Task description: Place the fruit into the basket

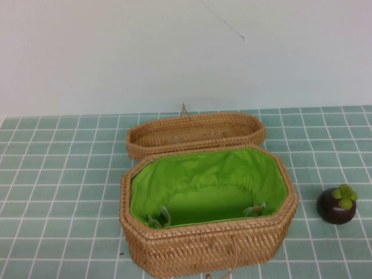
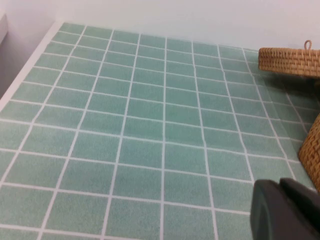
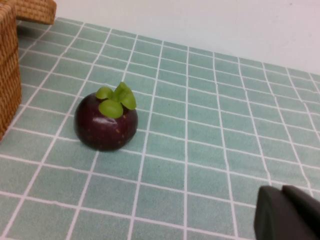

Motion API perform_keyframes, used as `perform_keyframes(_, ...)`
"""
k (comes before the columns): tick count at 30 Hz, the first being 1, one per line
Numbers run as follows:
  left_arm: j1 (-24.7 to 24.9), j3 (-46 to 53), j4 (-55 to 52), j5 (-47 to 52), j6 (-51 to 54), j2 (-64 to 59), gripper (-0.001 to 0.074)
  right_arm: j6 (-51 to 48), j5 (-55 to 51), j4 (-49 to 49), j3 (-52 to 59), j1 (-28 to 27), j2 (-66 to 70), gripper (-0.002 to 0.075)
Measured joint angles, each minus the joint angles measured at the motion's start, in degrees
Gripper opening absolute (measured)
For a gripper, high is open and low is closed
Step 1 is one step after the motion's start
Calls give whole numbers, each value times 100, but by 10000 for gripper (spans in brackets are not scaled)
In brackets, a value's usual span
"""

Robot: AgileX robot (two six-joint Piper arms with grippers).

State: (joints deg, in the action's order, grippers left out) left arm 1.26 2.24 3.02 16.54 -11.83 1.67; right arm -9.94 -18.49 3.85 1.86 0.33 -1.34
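Left claw (image 2: 285,210): only a dark corner shows, low over the green tiled desk (image 1: 58,174); I cannot tell how it is set.
Lid (image 1: 195,133): just behind the basket.
Basket (image 1: 207,209): middle, green lining, nothing in it.
Mangosteen (image 1: 336,204): on the desk, right of the basket, apart.
Right claw (image 3: 285,212): near the mangosteen, not touching; cannot tell.

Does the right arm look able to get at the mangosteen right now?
Probably yes. The mangosteen sits alone on open tile beside the basket, not touching it, with nothing between it and the right end effector. The left end effector is parked to the left of the basket.
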Motion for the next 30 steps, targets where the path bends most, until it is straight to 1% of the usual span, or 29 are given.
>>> perform_keyframes(12,0,0,0,0,0,0,0,0,113,-38,0,0,0,-3)
perform_keyframes(15,0,0,0,0,0,0,0,12,632,-214,0,0,0,-3)
perform_keyframes(19,0,0,0,0,0,0,0,95,1481,-901,0,0,0,-3)
perform_keyframes(22,0,0,0,0,0,0,0,171,1914,-1322,0,0,0,-3)
perform_keyframes(26,0,0,0,0,0,0,1,171,2396,-1582,0,0,0,-3)
perform_keyframes(30,0,0,0,0,0,0,0,171,3227,-1618,0,0,0,-3)
